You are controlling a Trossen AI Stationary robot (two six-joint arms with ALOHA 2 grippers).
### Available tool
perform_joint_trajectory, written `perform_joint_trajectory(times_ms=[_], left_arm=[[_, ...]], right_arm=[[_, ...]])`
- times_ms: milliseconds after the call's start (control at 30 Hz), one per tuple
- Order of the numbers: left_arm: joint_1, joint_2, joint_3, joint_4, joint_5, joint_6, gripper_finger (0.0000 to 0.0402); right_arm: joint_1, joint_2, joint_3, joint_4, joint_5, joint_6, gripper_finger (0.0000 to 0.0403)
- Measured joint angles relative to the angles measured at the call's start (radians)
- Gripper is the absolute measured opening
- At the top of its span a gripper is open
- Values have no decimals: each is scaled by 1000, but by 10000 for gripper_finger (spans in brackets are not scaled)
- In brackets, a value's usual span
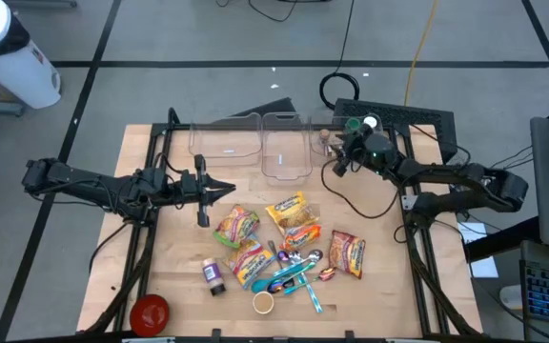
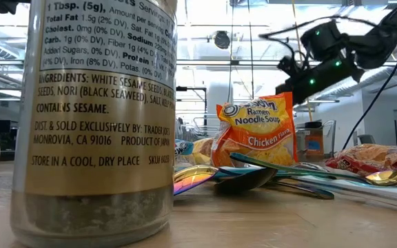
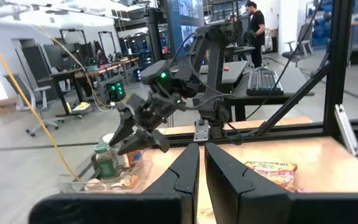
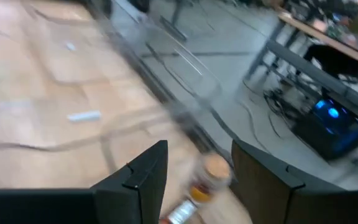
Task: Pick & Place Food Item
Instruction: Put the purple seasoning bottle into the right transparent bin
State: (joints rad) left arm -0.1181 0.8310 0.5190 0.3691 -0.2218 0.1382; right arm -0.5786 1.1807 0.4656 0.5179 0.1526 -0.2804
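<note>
Orange-yellow ramen packet (image 2: 256,131), red bowl (image 1: 150,312)

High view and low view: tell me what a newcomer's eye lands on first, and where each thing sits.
The bright heap of ramen packets and spoons fills the middle of the wooden table. At the back edge the right gripper, fingers parted, hangs over the rightmost of three clear bins. In the low view, a seasoning jar looms right at the lens.

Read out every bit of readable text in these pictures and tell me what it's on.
Spice jar: "INGREDIENTS: WHITE SESAME SEEDS", "NORI (BLACK SEAWEED)", "CONTAINS SESAME.", "TRADER JOE'S", "MONROVIA, CA 91016", "STORE IN A COOL, DRY PLACE".
Ramen packet: "Ramen Noodle Soup", "Chicken Flavor".
Packets seen from above: print too small to read.
</note>
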Motion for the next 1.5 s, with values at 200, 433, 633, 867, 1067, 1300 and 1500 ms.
perform_joint_trajectory(times_ms=[200,433,633,867,1067,1300,1500], left_arm=[[-15,7,1,-9,16,-161,59],[-182,132,243,-519,108,-321,185],[-292,344,404,-979,111,-347,245],[-360,527,401,-1017,342,-409,259],[-409,638,401,-1032,347,-278,251],[-457,764,401,-1032,309,-142,248],[-481,845,401,-1014,231,-131,247]], right_arm=[[170,-74,0,0,-1,7,173],[303,-141,0,3,0,0,171],[336,-153,0,4,2,0,169],[338,-153,0,9,2,0,167],[338,-153,0,13,2,0,167],[338,-153,0,35,1,-1,166],[338,-153,0,35,0,0,167]])
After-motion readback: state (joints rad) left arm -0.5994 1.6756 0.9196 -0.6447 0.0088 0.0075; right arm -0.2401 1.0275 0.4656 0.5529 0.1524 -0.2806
